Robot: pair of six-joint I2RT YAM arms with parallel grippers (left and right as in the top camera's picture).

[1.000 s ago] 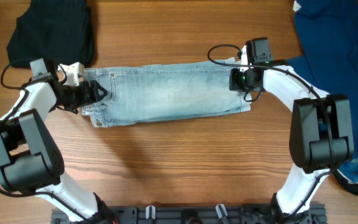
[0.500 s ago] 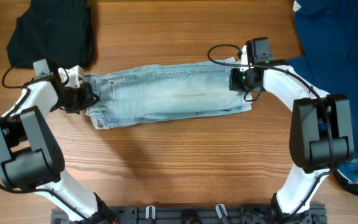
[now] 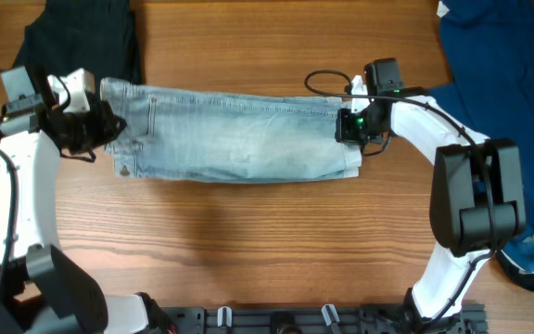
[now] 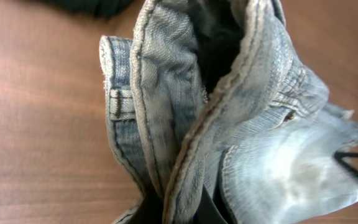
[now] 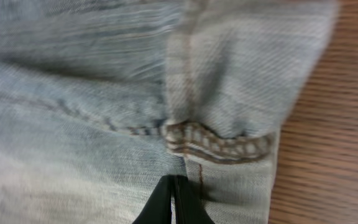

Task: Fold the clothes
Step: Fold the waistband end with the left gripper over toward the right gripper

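Clamped shut on faded light-blue denim shorts [image 3: 239, 139] spread across brown wooden counter [image 3: 248, 241]: left pincer [image 3: 100, 128] at waistband end, right pincer [image 3: 349, 126] on cuffed hem.

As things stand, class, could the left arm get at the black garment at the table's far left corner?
Probably yes for reach: the black garment lies just beyond the left arm, nothing between. But its jaws are shut on the denim shorts, so it would have to let go first.
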